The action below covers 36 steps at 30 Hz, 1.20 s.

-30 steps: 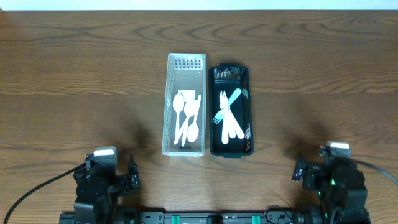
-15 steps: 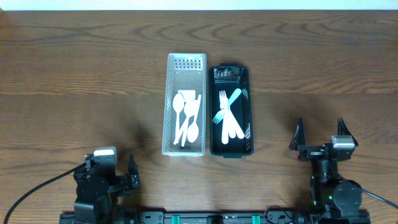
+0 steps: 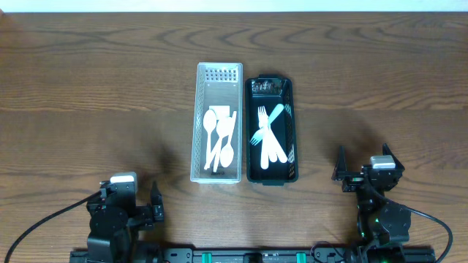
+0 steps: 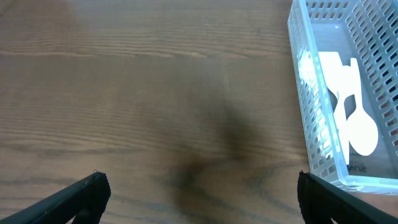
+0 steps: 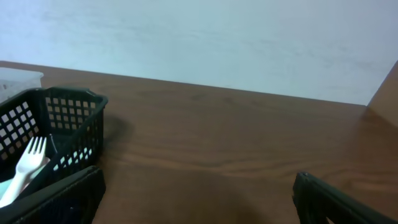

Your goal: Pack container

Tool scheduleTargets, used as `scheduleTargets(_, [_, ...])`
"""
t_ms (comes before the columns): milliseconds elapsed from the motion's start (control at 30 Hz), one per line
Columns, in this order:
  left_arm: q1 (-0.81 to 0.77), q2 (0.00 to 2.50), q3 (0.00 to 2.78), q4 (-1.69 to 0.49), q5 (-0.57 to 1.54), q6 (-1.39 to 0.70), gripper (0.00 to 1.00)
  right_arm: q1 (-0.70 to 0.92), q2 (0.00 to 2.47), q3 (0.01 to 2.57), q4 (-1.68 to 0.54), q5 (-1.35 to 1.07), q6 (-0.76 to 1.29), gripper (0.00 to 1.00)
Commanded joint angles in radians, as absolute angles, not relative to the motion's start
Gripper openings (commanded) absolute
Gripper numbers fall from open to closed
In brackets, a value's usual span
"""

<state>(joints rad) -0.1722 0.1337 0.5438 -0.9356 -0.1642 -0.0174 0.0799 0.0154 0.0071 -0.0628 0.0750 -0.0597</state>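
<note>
A white slotted basket (image 3: 199,109) in the middle of the table holds white plastic spoons (image 3: 219,139). A black slotted basket (image 3: 292,109) right beside it holds white and pale blue forks (image 3: 267,135). My left gripper (image 3: 124,208) is open and empty at the front left; the white basket (image 4: 311,124) shows at the right of its wrist view. My right gripper (image 3: 368,172) is open and empty at the front right, raised above the table; its view shows the black basket (image 5: 68,118) with a fork (image 5: 28,163) at the left.
The dark wooden table (image 3: 88,88) stretches around both baskets. A pale wall (image 5: 217,37) stands behind the table's far edge in the right wrist view.
My right gripper has lifted and tilted up from its folded rest pose, its open fingers now showing above the table. The left arm and baskets have not moved.
</note>
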Motion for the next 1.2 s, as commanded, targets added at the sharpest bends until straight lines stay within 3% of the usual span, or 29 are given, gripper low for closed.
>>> scheduleTargets(0, [-0.176,0.13,0.544,-0.936,-0.169,0.0,0.98,0.092,0.012,0.006,-0.068,0.071,-0.072,0.99])
scheduleTargets(633, [-0.173,0.127,0.544,-0.936,-0.169,0.0,0.98,0.092,0.012,0.006,-0.068,0.071,-0.072,0.99])
scheduleTargets(833, [-0.07,0.062,0.511,-0.928,-0.129,-0.001,0.98,0.092,0.012,0.006,-0.068,0.071,-0.072,0.99])
scheduleTargets(1000, [-0.053,0.01,0.381,-0.719,-0.105,0.003,0.98,0.092,0.012,0.006,-0.068,0.071,-0.072,0.99])
scheduleTargets(1167, [-0.051,0.002,0.209,-0.316,-0.101,0.008,0.98,0.092,0.012,0.006,-0.068,0.071,-0.072,0.99])
